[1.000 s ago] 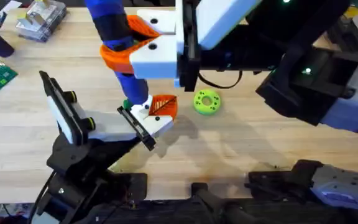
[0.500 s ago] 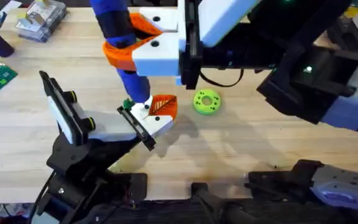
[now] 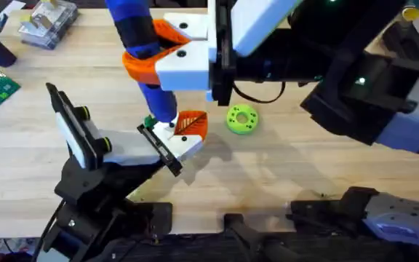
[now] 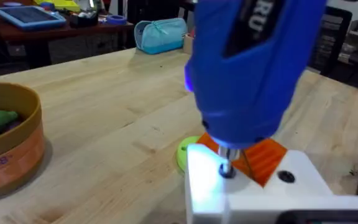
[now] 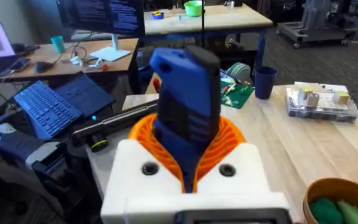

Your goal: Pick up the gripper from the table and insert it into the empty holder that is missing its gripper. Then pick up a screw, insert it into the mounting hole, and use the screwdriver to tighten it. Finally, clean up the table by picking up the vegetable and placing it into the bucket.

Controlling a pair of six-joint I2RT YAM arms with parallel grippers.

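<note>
**Ana:** Pale wooden worktop [image 3: 326, 156] spreads under everything. Why is the screwdriver [image 3: 142, 54] held so steeply?

**Ben:** Its thin tip has to meet the mounting hole from above. The right gripper [image 5: 188, 158] has its white, orange-padded fingers [image 5: 229, 140] closed around the blue body, so the tool stands nearly upright over the joint.

**Ana:** And the gripper [image 3: 188, 127] is where?

**Ben:** Seated at the holder [image 3: 160, 149], near the middle of the worktop, its orange ribbed part pointing right. In the left wrist view the tip sits on the white block [image 4: 241, 186], so tightening looks to be the step in hand.

**Ana:** The left arm's fingers?

**Ben:** Cannot tell; its camera is simply aimed at the joint.

**Ana:** Cleanup?

**Ben:** The bucket [image 4: 17, 155] already holds something green. A green ring disc [image 3: 241, 119] lies just right of the gripper.
</note>
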